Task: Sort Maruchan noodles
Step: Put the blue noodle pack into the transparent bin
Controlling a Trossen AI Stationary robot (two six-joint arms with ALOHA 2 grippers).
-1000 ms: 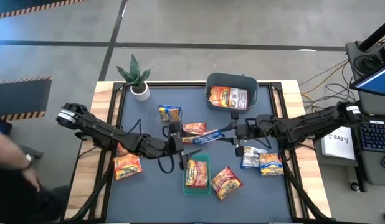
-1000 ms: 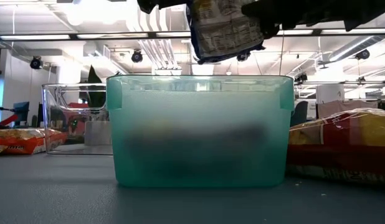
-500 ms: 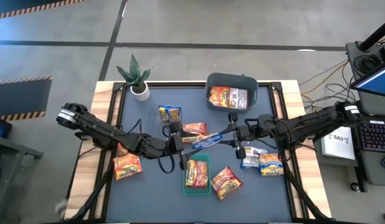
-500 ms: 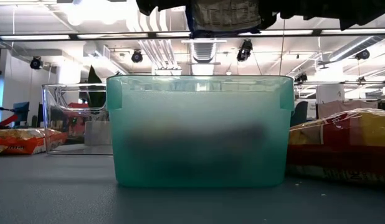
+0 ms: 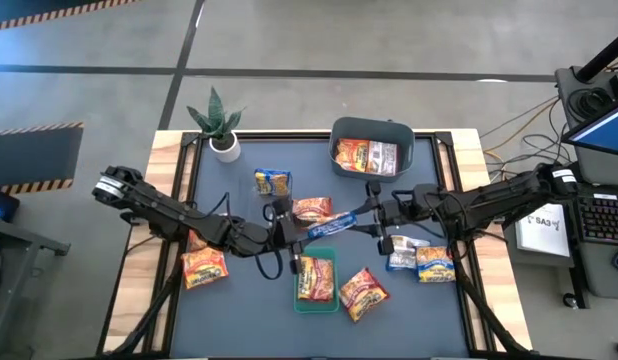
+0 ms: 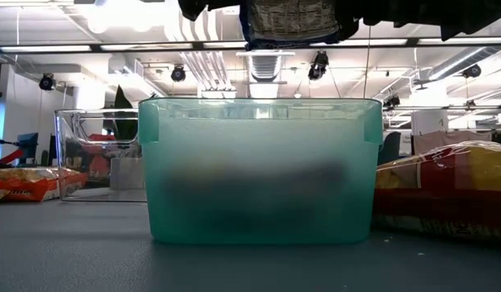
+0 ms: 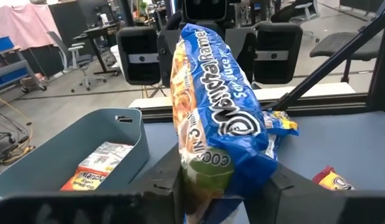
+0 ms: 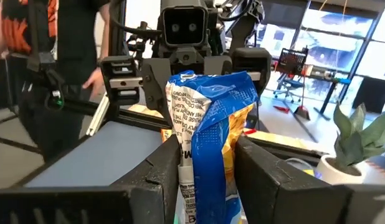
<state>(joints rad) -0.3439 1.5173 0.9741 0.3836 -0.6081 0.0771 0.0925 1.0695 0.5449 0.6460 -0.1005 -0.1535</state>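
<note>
A blue and yellow Maruchan packet [image 5: 331, 222] hangs in the air between both grippers, above the green tray [image 5: 299, 300]. My left gripper [image 5: 297, 230] is shut on its left end and my right gripper [image 5: 372, 216] on its right end. The low view shows the packet [image 6: 289, 19] high over the tray's teal wall [image 6: 259, 170]. An orange packet [image 5: 315, 276] lies in the tray. Two packets [image 5: 367, 155] lie in the grey-blue bin [image 5: 338, 128]. Other packets lie flat on the mat. My left gripper pinches one short end of the blue packet [image 7: 208, 168] between its two fingers [image 7: 171, 186], coming level from the table's left. The packet is lifted clear and stands on edge. My right gripper pinches the opposite short end [image 8: 199, 155] between its fingers [image 8: 262, 171], coming level from the table's right, along the packet's length.
Loose packets lie on the mat: blue-yellow [image 5: 273, 182], orange [image 5: 312, 208], orange [image 5: 205, 266], orange [image 5: 362, 292], silver [image 5: 401, 255], blue-yellow [image 5: 436, 262]. A potted plant [image 5: 221, 125] stands at the far left corner. A person [image 8: 49, 56] stands beyond the table.
The blue packet, which hung tilted below the grippers, has risen and now lies level between them. My right gripper has shifted slightly toward the table's left, and the packet has moved with it.
</note>
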